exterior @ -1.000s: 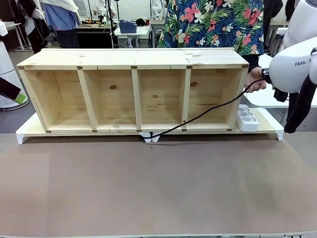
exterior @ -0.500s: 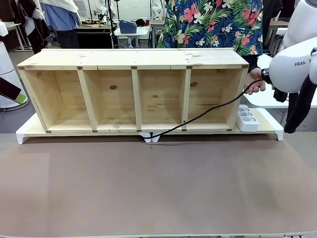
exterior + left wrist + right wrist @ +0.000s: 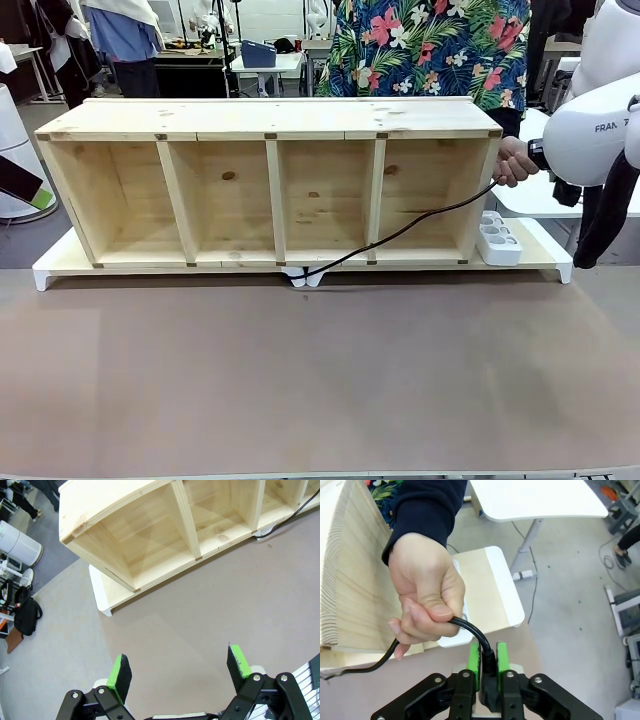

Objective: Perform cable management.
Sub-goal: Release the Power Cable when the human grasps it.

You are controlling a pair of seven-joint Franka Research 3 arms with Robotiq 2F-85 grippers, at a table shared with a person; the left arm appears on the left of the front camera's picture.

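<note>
**Operator:** I'm looking down the right gripper in the lower middle of the right wrist view. Its jaws are sitting either side of the black plug end of the cable, green pads right against it, so I'm reading that as a pinch on the plug. The person's hand is gripping the cord just above, at centre left.

**Observer:** And the rest of the cable?

**Operator:** In the front view the cable is sagging from the hand at centre right, crossing the wooden shelf, down to its lower middle edge. The white power strip is sitting beside the shelf's right end.

**Observer:** How will it handle?

**Operator:** I'm judging it light and limp. The cord will slip and bend, so the rigid plug body is the place to hold.

**Observer:** Left side?

**Operator:** The left gripper is hanging with jaws spread, empty, above the brown surface.
</note>
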